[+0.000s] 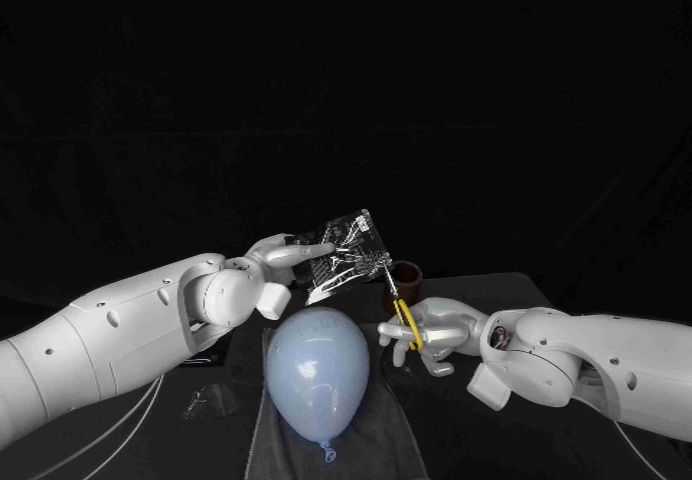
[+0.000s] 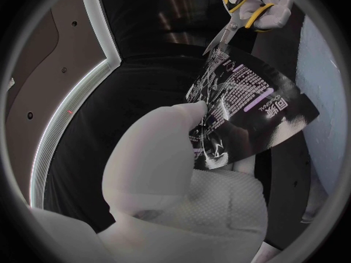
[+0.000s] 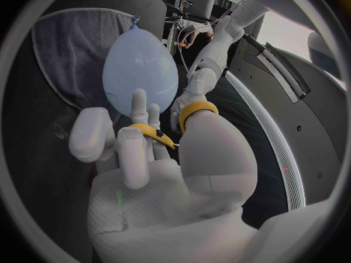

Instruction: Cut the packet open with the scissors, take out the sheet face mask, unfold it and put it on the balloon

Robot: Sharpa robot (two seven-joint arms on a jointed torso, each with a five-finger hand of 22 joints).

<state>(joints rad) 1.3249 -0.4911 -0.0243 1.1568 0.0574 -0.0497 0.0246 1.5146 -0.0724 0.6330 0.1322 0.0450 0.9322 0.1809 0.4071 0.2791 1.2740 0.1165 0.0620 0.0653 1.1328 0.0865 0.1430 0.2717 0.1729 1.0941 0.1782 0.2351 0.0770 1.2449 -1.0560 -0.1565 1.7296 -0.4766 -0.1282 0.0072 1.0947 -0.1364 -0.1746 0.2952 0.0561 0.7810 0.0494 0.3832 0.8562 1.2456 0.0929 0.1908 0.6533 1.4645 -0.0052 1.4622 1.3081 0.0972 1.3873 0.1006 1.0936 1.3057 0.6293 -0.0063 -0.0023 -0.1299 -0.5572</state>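
Note:
My left hand (image 1: 283, 254) holds a shiny dark face-mask packet (image 1: 348, 253) up above the table, pinched at one edge (image 2: 192, 112). The packet (image 2: 248, 105) shows printed text in the left wrist view. My right hand (image 1: 430, 335) grips yellow-handled scissors (image 1: 404, 310) with the blades pointing up to the packet's lower right edge. The scissors' tips (image 2: 219, 41) touch the packet's corner. A pale blue balloon (image 1: 317, 370) lies on a grey cloth (image 1: 281, 450) in front of me, between both arms. The yellow handles (image 3: 192, 108) wrap my right hand's fingers, with the balloon (image 3: 140, 64) beyond.
A dark brown cup (image 1: 408, 274) stands behind the scissors on the black table. A clear crumpled wrapper (image 1: 214, 400) lies left of the cloth. The grey cloth (image 3: 69, 47) stretches under and past the balloon.

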